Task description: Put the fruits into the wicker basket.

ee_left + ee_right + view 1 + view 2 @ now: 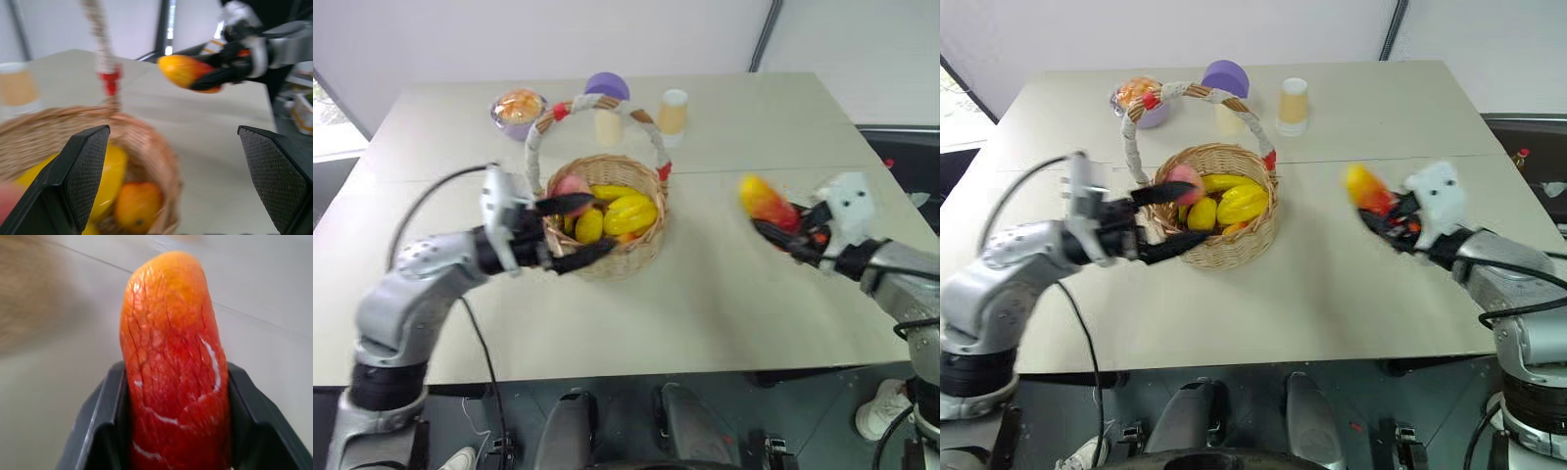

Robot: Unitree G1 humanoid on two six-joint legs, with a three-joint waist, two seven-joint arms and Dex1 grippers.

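Gripping the mango (173,367) between the right jaws, both black fingers pressing its flanks, red end seated deep between them and yellow-orange tip sticking out ahead. Right gripper (788,235) hanging above bare worktop (724,304), well to the right of the wicker basket (607,257). Mango's long axis running along the fingers and pointing up and toward the left, so roughly toward the basket.

Standing wide and empty at the left jaws, one finger reaching over the near-left rim, the other lying just outside the weave. Left gripper (570,230) crowding the very side of the basket that lies away from the mango.

Lying already inside the basket: the pink peach (572,186) at the left, several yellow pieces including the lemon (590,225) in the middle, something orange low at the near side. Arching over the opening from far-left to right, the white-wrapped handle (597,106) with red bands, its right foot meeting the rim on the side facing the mango.

Judging the coming move: basket lying leftward from the right jaws, with open worktop between; right arm being the only one carrying fruit, so the carry falling to it. Needing to come in over the right rim and near of the handle's foot.

Sitting far beyond the basket, untouched: purple bowl (517,110) with its orange bun, a purple-capped toy (607,93), a pale cup (673,111).
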